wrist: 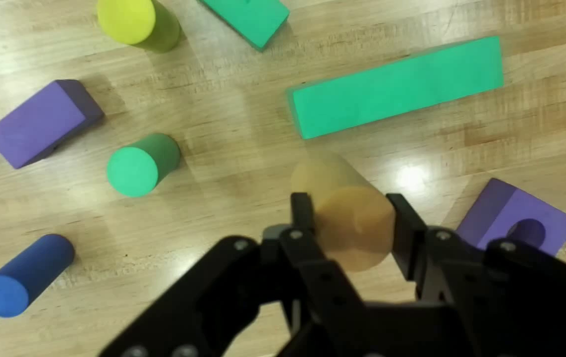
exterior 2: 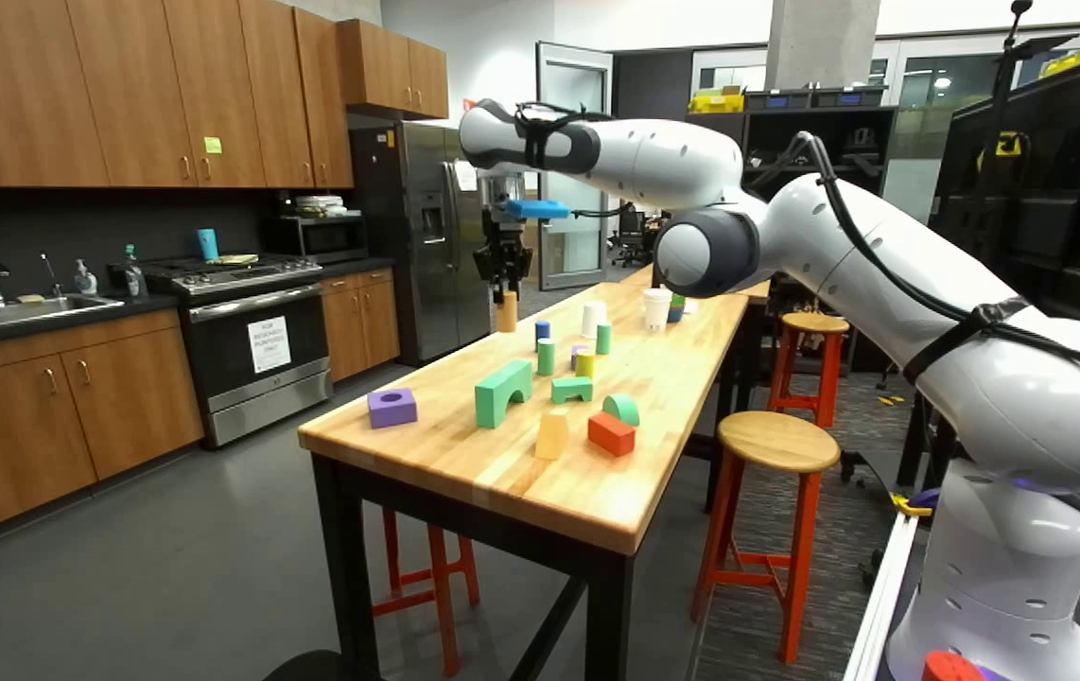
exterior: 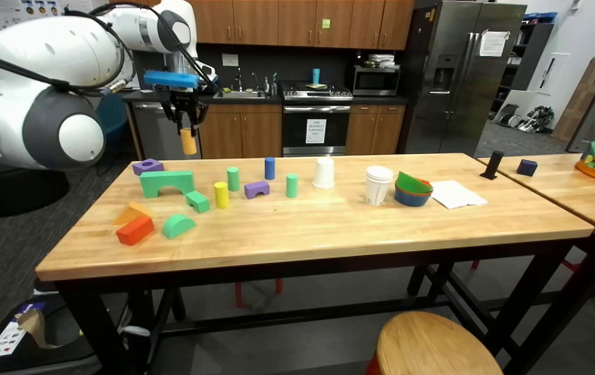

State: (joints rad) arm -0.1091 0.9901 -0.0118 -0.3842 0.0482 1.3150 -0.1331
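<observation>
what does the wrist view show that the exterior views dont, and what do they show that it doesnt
Only the wrist view: the round upper end of the orange cylinder, seen face-on.

Only the exterior views: the robot arm, red block, green half-round block and white cups.

Shared: the hand gripping the orange cylinder, plus the yellow cylinder, blue cylinder, green arch block and purple block with a hole.

Can pass along the bare front of the table (exterior: 318, 229) (a broad stretch in an exterior view), from half-round (exterior: 177, 226) to cups (exterior: 377, 188). Narrows between bridge (wrist: 397, 91) and holed block (wrist: 508, 213); widens beneath orange cylinder (wrist: 355, 220), between bridge and green cylinder (wrist: 137, 171). Blocked by yellow cylinder (wrist: 139, 25) and purple block (wrist: 40, 124), farther along by bowls (exterior: 413, 198).
</observation>
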